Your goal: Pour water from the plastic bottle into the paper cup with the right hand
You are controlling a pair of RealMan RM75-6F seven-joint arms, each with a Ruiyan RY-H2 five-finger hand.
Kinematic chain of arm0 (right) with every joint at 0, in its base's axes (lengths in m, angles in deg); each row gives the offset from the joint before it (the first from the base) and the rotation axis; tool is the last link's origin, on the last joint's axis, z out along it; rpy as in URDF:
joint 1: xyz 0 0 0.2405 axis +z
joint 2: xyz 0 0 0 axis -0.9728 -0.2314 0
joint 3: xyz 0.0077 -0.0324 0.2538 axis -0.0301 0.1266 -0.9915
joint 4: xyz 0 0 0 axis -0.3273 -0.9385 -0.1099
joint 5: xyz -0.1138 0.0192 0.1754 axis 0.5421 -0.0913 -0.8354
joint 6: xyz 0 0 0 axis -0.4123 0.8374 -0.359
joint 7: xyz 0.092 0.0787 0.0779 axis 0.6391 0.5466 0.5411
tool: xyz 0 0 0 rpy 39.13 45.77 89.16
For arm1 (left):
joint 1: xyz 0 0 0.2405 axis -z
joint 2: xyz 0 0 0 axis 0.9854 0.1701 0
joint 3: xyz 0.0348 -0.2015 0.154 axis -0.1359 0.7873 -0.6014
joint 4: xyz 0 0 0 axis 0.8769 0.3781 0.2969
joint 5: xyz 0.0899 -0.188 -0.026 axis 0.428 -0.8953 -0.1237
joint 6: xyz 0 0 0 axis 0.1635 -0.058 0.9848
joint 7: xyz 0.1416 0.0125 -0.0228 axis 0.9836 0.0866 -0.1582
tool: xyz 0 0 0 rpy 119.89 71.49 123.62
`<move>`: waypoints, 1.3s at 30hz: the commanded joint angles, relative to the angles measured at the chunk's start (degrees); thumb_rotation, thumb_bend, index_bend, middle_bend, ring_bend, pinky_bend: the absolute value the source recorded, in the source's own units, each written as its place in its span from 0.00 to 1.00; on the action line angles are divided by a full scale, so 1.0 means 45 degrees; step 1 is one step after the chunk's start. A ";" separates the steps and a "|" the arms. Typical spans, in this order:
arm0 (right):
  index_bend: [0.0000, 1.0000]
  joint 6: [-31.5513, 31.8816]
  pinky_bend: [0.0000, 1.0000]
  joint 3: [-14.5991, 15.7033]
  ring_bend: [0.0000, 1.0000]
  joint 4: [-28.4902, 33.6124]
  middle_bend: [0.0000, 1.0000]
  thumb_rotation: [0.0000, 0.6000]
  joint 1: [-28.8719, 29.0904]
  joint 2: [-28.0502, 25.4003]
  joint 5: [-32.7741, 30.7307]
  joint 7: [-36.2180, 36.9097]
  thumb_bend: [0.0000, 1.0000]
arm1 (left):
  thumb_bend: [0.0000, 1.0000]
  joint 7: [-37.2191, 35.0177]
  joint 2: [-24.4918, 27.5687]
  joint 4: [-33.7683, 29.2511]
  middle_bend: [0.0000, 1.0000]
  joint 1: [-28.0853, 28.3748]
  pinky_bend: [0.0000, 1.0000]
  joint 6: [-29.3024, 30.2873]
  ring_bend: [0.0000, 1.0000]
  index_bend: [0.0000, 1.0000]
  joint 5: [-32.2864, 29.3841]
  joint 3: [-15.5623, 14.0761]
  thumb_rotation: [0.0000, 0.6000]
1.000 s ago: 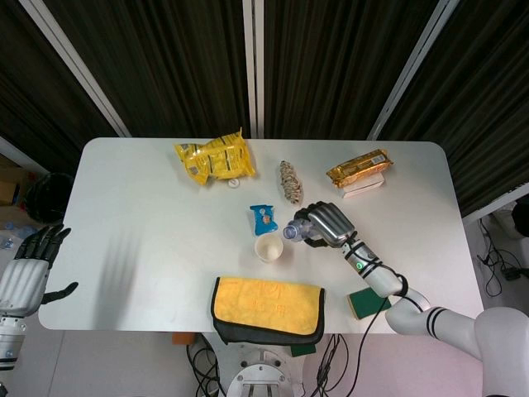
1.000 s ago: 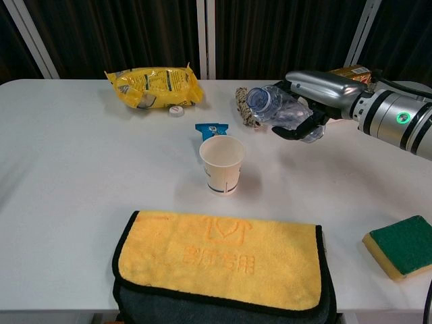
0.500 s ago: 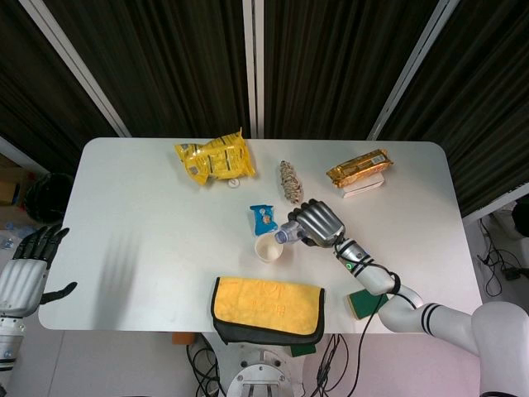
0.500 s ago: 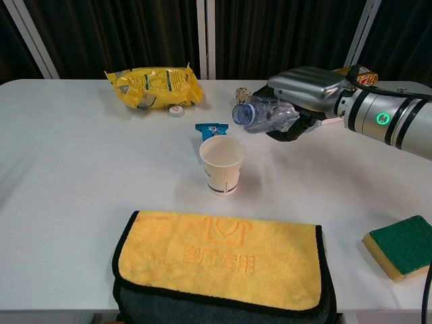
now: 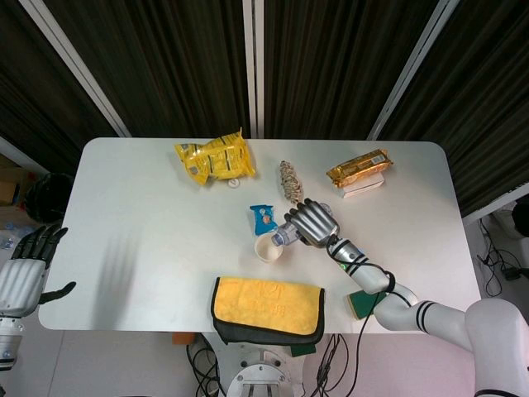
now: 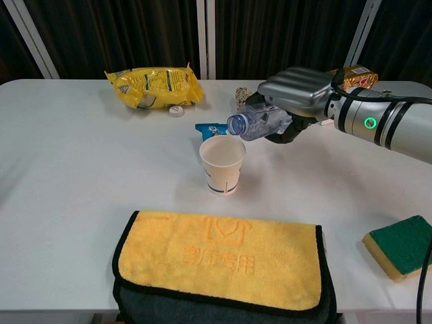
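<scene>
The right hand [image 6: 297,91] is wrapped around the plastic bottle [image 6: 260,121], fingers clamped over its crumpled clear body, and holds it tipped nearly level above the table [image 6: 81,175]. The open mouth of the bottle sits just above the far right part of the rim of the paper cup [image 6: 223,164]. No stream is visible, and how much water is in the bottle cannot be told.

Taking the cup as the landmark, the risks look like this:

- The mouth hangs over the cup's edge rather than its centre, so a first gush could land on the rim or run down the outside wall onto the table.
- The cup is light and stands free. If the bottle neck dips and touches its rim, the cup may tip toward the yellow cloth [image 6: 219,253] lying in front of it.
- The bottle wall already looks squashed; a tighter squeeze could push water out in a spurt that overshoots to the cup's left side.
- The small blue packet [image 6: 210,128] just behind the cup would catch any splash going that way.

The left hand [image 5: 25,269] hangs well to the left of the cup, off the table edge, fingers spread and holding nothing, so it cannot steady the cup.
</scene>
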 commanded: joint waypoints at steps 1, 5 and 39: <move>0.88 0.0048 0.50 0.0031 0.49 -0.0089 0.64 1.00 0.0086 0.0044 0.0084 -0.0307 0.50 | 0.09 -0.0024 -0.0009 0.0020 0.06 -0.0005 0.12 -0.0006 0.00 0.09 -0.0005 -0.0005 1.00; 0.88 0.0057 0.50 0.0054 0.49 -0.0184 0.63 1.00 0.0180 0.0086 0.0115 -0.0780 0.50 | 0.09 -0.0093 -0.0027 0.0081 0.06 -0.0025 0.12 0.0005 0.00 0.09 -0.0018 -0.0006 1.00; 0.88 -0.0106 0.50 0.0038 0.49 -0.0317 0.63 1.00 0.0660 0.0186 -0.0133 -0.2811 0.50 | 0.09 -0.0373 -0.0085 0.0348 0.06 -0.0076 0.12 0.0028 0.00 0.09 -0.0049 0.0015 1.00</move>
